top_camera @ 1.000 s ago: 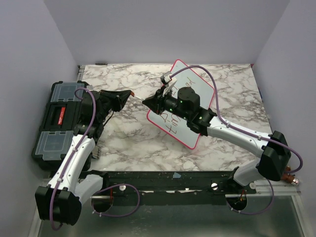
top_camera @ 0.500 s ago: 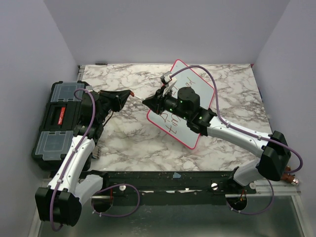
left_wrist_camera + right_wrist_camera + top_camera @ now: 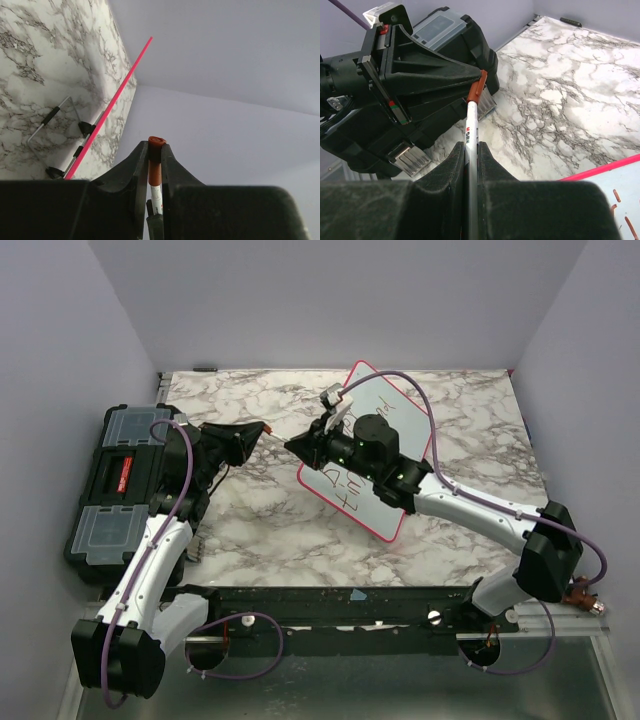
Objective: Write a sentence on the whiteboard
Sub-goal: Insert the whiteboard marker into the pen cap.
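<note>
In the top view a black toolbox [image 3: 115, 480] is seen at 9 o'clock on the marble table [image 3: 260, 530], hard against the left wall.

The left gripper [image 3: 262, 428] is held just right of the toolbox, its fingers pointed toward 3 o'clock. Its jaws are closed almost fully on the red-brown cap [image 3: 156, 141] of a marker [image 3: 471, 125]. The cap is pinched at the very fingertips and no gap is seen on either side.

The marker's white barrel spans the short space between the 2 grippers. The cap appears seated on the barrel's end.

The right gripper [image 3: 470, 146] is met tip to tip with the left one near the table's centre, pointed toward 10 o'clock. Its jaws are drawn in narrow and clamped on the white barrel, which runs out between the 2 fingers toward the cap.

The whiteboard [image 3: 375, 515] is found at about 1 o'clock from the table's centre, under and behind the right wrist. It is turned like a diamond and propped at a tilt on a wire stand [image 3: 86, 127]; in the left wrist view only its pink edge is shown.

The sentence [image 3: 345, 483] is set on the board in 2 lines of reddish-brown lettering, side by side, both running between 7 o'clock and 1 o'clock. It is partly covered by the right arm and too small to be read.
</note>
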Motion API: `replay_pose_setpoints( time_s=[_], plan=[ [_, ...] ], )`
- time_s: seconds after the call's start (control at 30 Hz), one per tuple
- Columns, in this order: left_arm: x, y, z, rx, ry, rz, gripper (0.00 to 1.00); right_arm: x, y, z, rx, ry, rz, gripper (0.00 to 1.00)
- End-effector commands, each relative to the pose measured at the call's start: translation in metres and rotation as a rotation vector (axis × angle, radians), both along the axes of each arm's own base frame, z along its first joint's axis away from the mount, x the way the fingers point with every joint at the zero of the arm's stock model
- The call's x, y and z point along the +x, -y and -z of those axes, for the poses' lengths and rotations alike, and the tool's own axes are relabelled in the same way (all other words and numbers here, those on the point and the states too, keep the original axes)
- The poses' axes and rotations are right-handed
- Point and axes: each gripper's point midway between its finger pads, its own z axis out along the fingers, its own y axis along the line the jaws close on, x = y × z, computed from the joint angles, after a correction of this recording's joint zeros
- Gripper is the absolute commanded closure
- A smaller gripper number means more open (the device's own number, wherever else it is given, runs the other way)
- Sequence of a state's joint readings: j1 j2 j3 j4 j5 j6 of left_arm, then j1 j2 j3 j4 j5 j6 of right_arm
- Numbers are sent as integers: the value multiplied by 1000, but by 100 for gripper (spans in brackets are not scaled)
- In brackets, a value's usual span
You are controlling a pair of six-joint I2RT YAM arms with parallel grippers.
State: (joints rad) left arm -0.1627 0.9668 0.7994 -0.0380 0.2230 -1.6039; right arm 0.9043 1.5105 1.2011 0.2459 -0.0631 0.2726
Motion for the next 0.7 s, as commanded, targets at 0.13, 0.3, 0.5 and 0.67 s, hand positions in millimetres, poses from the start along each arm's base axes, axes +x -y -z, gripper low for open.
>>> replay_pose_setpoints(
  time_s=[0.13, 0.3, 0.5, 0.67],
  plan=[
    [-5, 2, -9, -46, 21, 20, 100, 12, -8, -15, 41, 9, 49, 99],
    [-6, 3, -14, -60, 37, 24, 100, 25, -7, -8, 25, 3, 110, 99],
    [-9, 3, -18, -78, 47, 25, 100, 39, -10, -3, 25, 1, 167, 99],
    [-11, 1, -20, -84, 55, 18, 100, 42, -15, -7, 39, 11, 174, 99]
  ],
)
